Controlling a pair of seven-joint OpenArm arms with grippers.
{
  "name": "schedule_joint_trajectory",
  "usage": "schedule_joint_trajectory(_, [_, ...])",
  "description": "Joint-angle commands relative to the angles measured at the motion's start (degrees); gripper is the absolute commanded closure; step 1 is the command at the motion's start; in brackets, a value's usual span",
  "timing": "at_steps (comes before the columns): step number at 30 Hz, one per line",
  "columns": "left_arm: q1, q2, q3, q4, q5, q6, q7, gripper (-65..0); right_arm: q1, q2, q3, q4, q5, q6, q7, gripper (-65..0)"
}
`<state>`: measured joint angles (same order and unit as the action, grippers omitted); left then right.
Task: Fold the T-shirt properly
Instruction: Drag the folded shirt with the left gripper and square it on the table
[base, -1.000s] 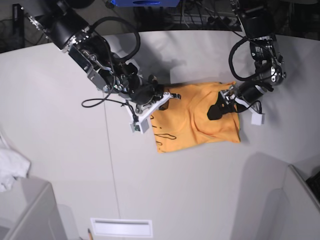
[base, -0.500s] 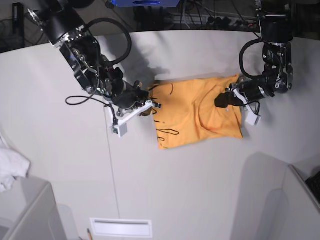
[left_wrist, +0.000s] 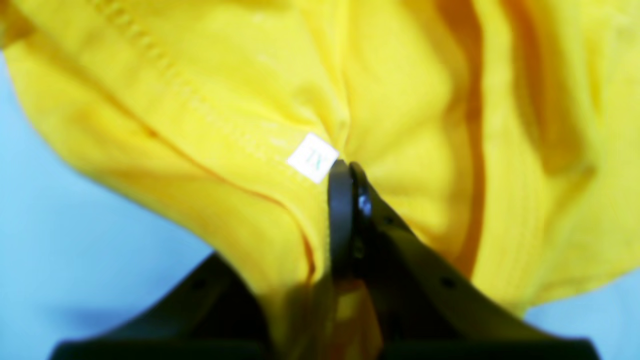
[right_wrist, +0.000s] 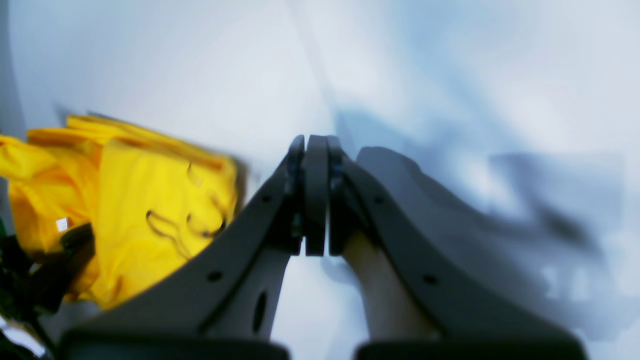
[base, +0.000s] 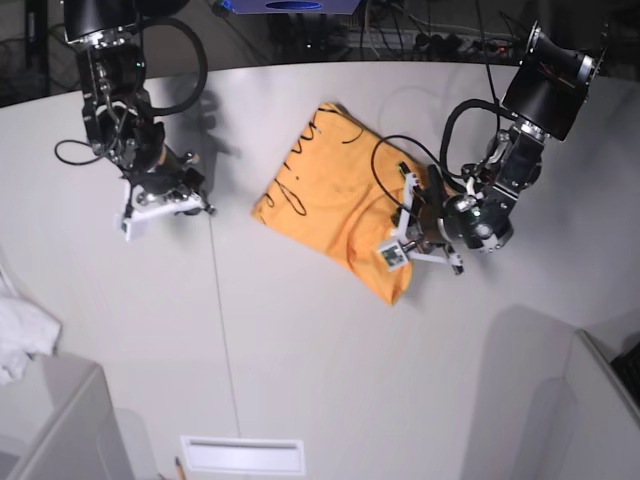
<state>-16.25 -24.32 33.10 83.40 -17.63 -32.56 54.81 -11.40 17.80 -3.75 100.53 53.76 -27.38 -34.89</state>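
Observation:
The orange-yellow T-shirt (base: 335, 195) lies bunched in a slanted, partly folded shape mid-table, its black script facing up. My left gripper (base: 408, 207) sits at the shirt's right side in the base view. In the left wrist view this gripper (left_wrist: 347, 170) is shut on a pinch of T-shirt (left_wrist: 415, 100) fabric just beside the white size tag (left_wrist: 312, 157). My right gripper (base: 200, 205) hovers over bare table to the left of the shirt, apart from it. In the right wrist view it (right_wrist: 312, 145) is shut with nothing held, the T-shirt (right_wrist: 150, 210) off to its left.
A small white cloth (base: 20, 340) lies at the left edge, above a grey box (base: 60, 425). A grey partition (base: 560, 400) stands at the lower right. A white slotted plate (base: 240, 455) sits at the table's front edge.
The right gripper has left the shirt's edge and pulled away to the left. The left gripper has shut on the shirt and swung in, and the shirt now lies turned on a slant.

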Motion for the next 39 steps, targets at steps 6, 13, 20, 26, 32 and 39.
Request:
schedule_joint_trajectory(6, [-5.68, -0.17, 12.66, 1.75, 2.99, -0.37, -4.12, 0.0, -5.17, 0.26, 10.83, 2.99, 0.18, 2.19, 0.92, 0.0])
schedule_joint_trajectory(13, [-13.6, -0.17, 27.51, 1.13, 2.99, -0.37, -14.15, 0.0, -10.62, 0.0, 16.28, 5.71, 0.18, 2.45, 0.92, 0.0])
schedule_joint_trajectory(20, [-20.89, -0.17, 35.34, -0.45, 3.08, -4.41, -22.15, 0.0, -11.94, -2.64, 17.77, 5.71, 0.18, 2.45, 0.92, 0.0])
schedule_joint_trajectory(26, [-24.32, 1.94, 35.6, -6.96, 5.28, -7.44, -28.39, 0.0, -12.47, -2.64, 17.68, 5.71, 0.18, 2.36, 0.92, 0.0])
schedule_joint_trajectory(32, [-24.41, 4.93, 34.9, -14.78, 13.19, -7.44, -39.91, 0.0, -12.56, -4.22, 17.77, 5.71, 0.18, 2.36, 0.92, 0.0])
schedule_joint_trajectory(39, [-25.29, 7.74, 35.43, -16.71, 13.28, -7.44, -45.36, 0.0, -12.29, -4.22, 17.77, 5.45, -0.7, 2.19, 0.92, 0.0])
